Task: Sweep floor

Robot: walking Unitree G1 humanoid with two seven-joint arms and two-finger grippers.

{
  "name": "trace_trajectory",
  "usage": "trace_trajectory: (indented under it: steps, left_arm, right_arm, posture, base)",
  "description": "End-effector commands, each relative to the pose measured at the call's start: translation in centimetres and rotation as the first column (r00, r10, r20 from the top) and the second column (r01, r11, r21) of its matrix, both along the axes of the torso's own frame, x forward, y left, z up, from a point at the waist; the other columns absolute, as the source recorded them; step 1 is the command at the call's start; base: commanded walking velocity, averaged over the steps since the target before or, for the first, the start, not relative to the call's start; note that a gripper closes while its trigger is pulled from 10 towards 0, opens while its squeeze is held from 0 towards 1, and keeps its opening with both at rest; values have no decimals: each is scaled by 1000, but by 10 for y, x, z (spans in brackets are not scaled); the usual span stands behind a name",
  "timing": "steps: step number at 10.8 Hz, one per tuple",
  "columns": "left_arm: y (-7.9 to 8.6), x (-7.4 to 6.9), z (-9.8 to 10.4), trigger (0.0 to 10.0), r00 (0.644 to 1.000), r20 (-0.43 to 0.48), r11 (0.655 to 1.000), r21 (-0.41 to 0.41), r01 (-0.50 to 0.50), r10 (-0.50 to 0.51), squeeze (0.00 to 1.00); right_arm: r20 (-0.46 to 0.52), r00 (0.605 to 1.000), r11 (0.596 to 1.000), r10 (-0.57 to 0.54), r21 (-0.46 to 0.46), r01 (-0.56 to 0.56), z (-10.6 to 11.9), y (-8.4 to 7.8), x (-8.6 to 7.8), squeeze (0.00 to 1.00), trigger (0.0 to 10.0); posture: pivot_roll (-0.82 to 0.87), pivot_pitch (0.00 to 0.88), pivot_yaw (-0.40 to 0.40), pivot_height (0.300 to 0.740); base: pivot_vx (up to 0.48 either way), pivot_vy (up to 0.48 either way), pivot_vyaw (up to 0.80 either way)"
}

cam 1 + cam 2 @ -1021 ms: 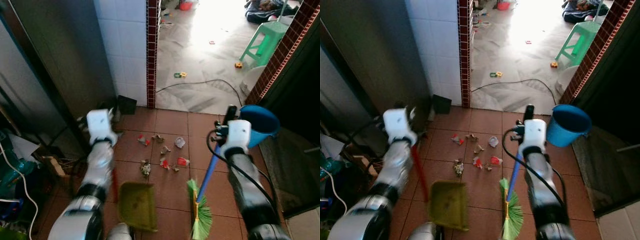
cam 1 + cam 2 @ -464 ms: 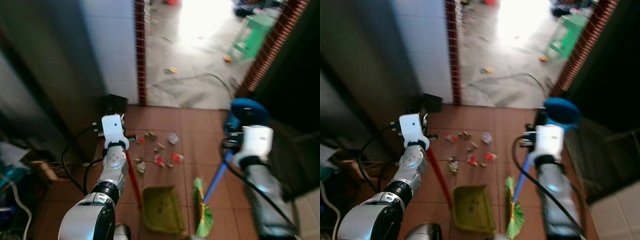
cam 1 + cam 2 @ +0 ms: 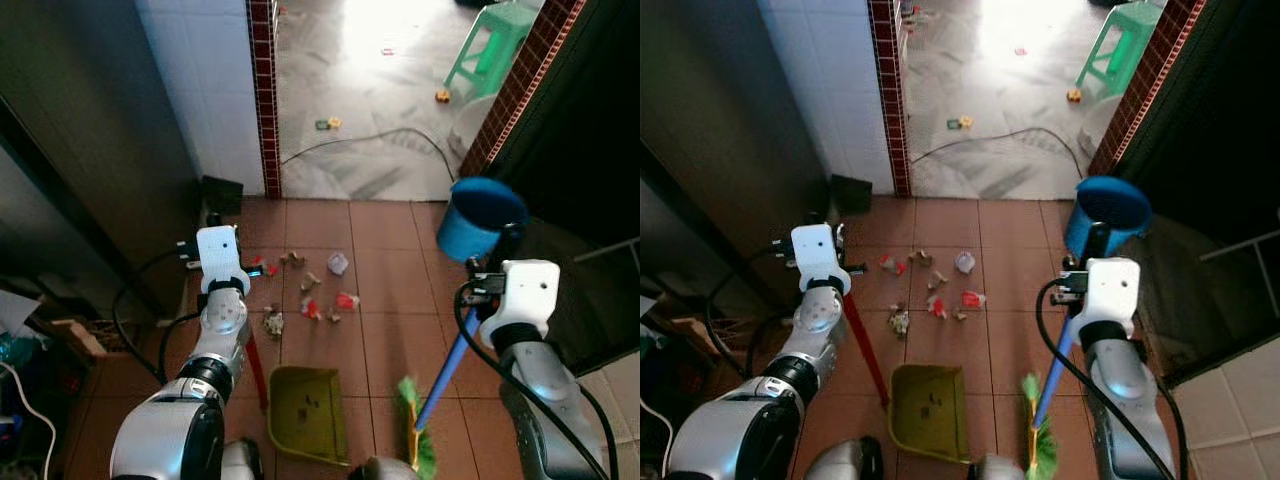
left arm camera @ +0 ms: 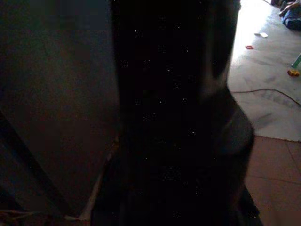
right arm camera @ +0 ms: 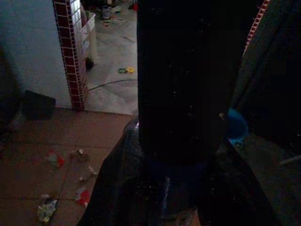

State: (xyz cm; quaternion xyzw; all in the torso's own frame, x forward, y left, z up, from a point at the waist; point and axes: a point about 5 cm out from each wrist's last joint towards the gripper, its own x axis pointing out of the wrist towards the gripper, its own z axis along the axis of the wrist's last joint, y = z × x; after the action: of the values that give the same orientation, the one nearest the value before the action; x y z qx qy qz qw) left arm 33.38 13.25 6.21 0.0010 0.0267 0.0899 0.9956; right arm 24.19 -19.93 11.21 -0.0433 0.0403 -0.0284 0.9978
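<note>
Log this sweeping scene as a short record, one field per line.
left gripper: holds the red handle of the green dustpan
right gripper: holds the blue handle of the green broom
dustpan: on the brown tiles, near side of the litter
litter: scraps scattered on the tiles between both arms, not yet in the dustpan
blue bucket: on the floor by the right arm
beyond the doorway: green stool, black cable, small toys on grey floor
</note>
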Motion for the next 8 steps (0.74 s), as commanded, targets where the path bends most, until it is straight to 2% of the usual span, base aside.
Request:
trace_trajectory:
  steps: [1, 2, 8]
  left_arm:
    - [-5, -1, -2, 10000, 1000, -9, 1000, 9, 30, -30, 898]
    - [-8, -1, -2, 10000, 999, -11, 999, 29, 32, -32, 988]
    - [-12, -2, -7, 10000, 996, -47, 997, 16, 74, -73, 1000]
  right_arm:
    - [27, 1000, 1000, 2, 3, -2, 9, 1, 0, 0, 10000]
    - [24, 1000, 1000, 3, 5, -3, 10, 0, 1, 0, 10000]
    - [22, 1000, 1000, 6, 10, -6, 10, 2, 7, 0, 10000]
  posture:
    - [-318, 130, -18, 740]
    - [-317, 127, -18, 740]
    - [-308, 105, -11, 740]
  base:
    - [0, 0, 0]
    - [0, 0, 0]
    - [0, 0, 0]
